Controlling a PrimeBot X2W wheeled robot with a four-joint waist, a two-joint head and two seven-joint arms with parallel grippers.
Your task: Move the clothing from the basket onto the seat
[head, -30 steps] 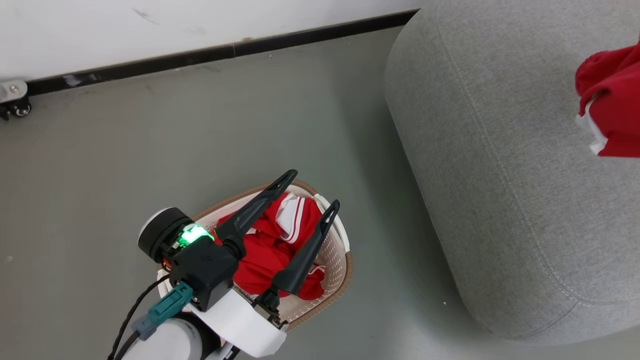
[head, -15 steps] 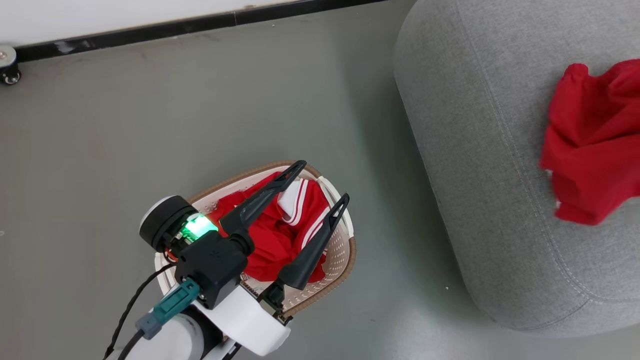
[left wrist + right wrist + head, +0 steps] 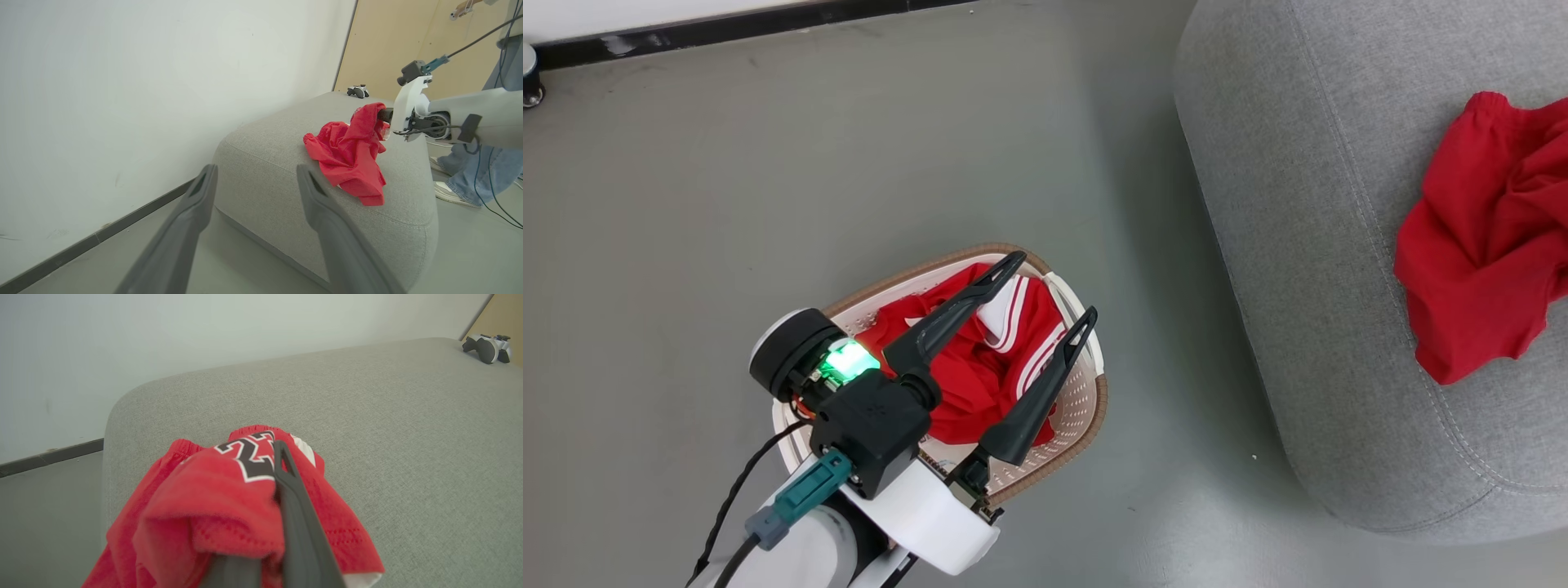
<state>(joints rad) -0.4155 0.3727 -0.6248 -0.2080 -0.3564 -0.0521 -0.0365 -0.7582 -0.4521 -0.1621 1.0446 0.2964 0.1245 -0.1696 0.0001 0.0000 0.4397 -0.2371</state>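
Observation:
The cream basket (image 3: 1081, 406) with a brown rim stands on the floor and holds red clothing (image 3: 980, 371) with white striped trim. My left gripper (image 3: 1054, 287) hovers open high above it, pointing level toward the seat, holding nothing. On the grey seat (image 3: 1307, 204) (image 3: 408, 192) (image 3: 408, 416) a second red garment (image 3: 1478, 253) (image 3: 351, 159) (image 3: 204, 498) lies crumpled, its upper fold still lifted. My right gripper (image 3: 384, 116) (image 3: 278, 451) is shut on that fold, and the fabric hides one finger.
A game controller (image 3: 486, 347) (image 3: 358, 91) lies at the seat's far end. A person's legs in jeans (image 3: 474, 179) stand beyond the seat. Along the floor's far edge runs the wall's black baseboard (image 3: 727, 28), with a caster wheel (image 3: 529, 82) at its left.
The head camera has tilted, so the whole picture has shifted. The held red garment has come down onto the seat and further into view. My left gripper stays open over the basket.

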